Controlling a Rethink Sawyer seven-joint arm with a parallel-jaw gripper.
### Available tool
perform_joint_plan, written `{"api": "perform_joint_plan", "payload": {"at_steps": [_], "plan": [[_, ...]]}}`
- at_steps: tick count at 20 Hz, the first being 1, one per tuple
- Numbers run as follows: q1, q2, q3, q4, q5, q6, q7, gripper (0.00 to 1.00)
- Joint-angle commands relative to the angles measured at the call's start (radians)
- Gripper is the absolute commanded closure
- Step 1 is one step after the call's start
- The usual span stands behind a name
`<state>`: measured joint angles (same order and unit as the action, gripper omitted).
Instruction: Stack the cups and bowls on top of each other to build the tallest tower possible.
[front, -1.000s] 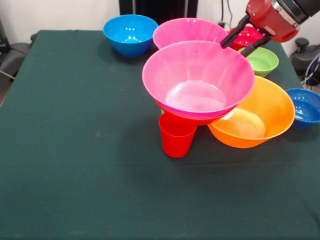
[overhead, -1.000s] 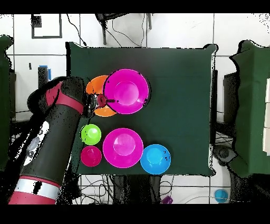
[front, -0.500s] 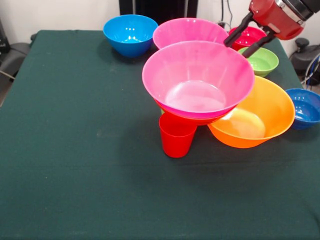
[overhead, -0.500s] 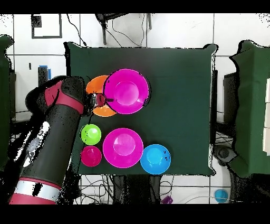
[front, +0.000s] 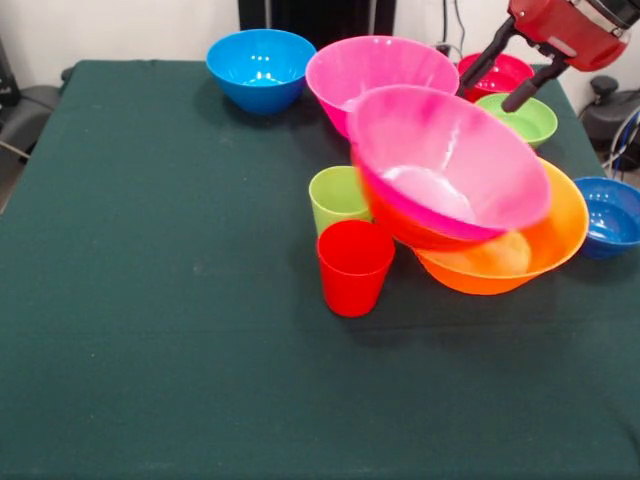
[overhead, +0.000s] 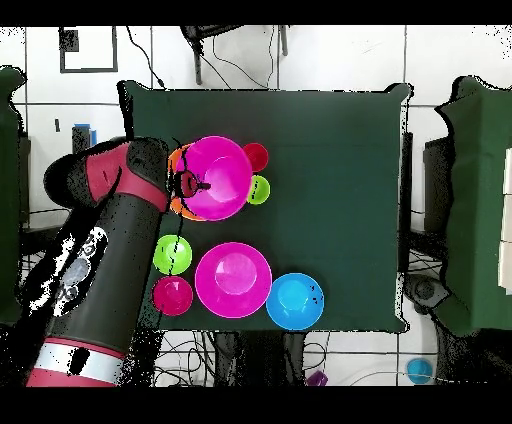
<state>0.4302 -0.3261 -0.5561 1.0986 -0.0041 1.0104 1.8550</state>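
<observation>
Claw (front: 512, 73) is up at the far right, fingers apart, holding nothing. Just below it the tower (front: 450, 170) tilts: pink bowl over red-orange, leaning in the orange bowl (front: 560, 235). 2 cups stand left, lime cup (front: 335, 197) behind red cup (front: 353, 266).

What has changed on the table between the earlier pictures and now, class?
The big pink bowl and the red-orange bowl under it have tipped off the cups into the orange bowl, uncovering the lime green cup. The gripper has lifted away, holding nothing. The red cup and other bowls stayed put.
</observation>
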Motion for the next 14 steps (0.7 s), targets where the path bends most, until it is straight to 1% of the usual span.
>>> {"api": "perform_joint_plan", "payload": {"at_steps": [1,4,9,11,12,14], "plan": [[-0.041,0.026,0.169,-0.021,0.068,0.133,0.105,0.0],[-0.049,0.034,0.172,-0.042,0.079,0.163,0.097,0.0],[-0.046,0.033,0.163,-0.048,0.074,0.17,0.09,0.0],[-0.053,0.018,0.166,-0.037,0.079,0.163,0.08,0.0],[-0.053,-0.001,0.165,-0.012,0.078,0.156,0.07,0.0],[-0.055,-0.024,0.163,0.005,0.076,0.155,0.054,0.0]]}}
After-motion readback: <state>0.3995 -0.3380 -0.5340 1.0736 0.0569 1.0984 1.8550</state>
